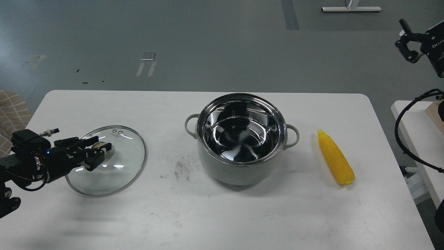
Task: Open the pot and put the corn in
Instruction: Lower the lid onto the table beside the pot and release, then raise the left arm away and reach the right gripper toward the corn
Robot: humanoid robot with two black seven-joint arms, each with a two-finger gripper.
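Note:
The pot [239,172] stands open in the middle of the white table [173,218], and its shiny steel inside is empty. The yellow corn [335,158] lies on the table to the right of the pot, apart from it, with its pointed end facing away from me. My left gripper [100,150] is opening around the gold knob of the glass lid [121,168], which is at the table's left, low over or on the surface. My right gripper [406,43] is open and empty, raised high at the far right, beyond the table's edge.
A second white table [416,139] stands to the right with a black cable looping over it. A smudge [181,168] marks the table left of the pot. Grey floor lies beyond the far edge.

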